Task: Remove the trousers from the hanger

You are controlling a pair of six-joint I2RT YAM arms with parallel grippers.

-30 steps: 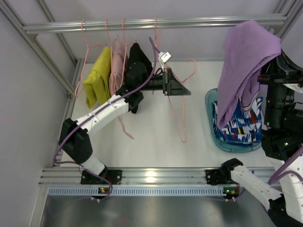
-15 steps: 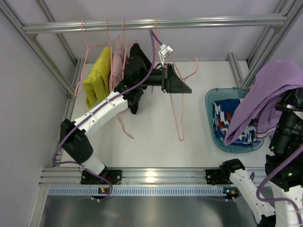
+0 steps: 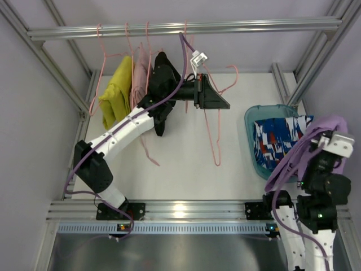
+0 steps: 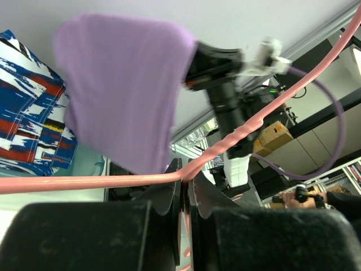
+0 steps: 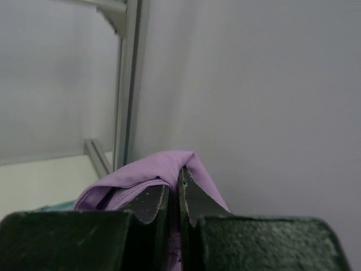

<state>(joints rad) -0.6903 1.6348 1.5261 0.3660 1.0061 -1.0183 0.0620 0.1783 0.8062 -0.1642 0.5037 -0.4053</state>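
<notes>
Overhead, the left arm reaches from 7 o'clock across the white desk (image 3: 180,169) toward 12 o'clock. Its wrist camera shows the left gripper (image 4: 185,176) shut tight on the bare pink wire of the hanger (image 4: 84,182), which is pinched right at a bend. From above, that hanger hangs a little past centre toward 1 o'clock, its long wire running down toward the middle of the desk. No cloth is on it.

The purple trousers (image 4: 118,96) are off the hanger and well apart from it, at 4 o'clock in the overhead view. They hang from the right arm, which has drawn in beside the basket. The right wrist camera shows the right gripper (image 5: 175,183) closed, with a fold of the purple cloth bunched between its tips. The trousers trail from there in a long drape toward the near rim of the teal basket (image 3: 249,121) at 3 o'clock. Whether they touch the rim cannot be told. Inside the basket lies a cloth patterned in blue, white and red (image 3: 276,135).

Along 12 o'clock runs the metal rail (image 3: 225,25). Toward 10 and 11 o'clock more pink hangers hang from it, one with a yellow garment (image 3: 115,93) and one beside it with a pale pink garment (image 3: 138,82).
</notes>
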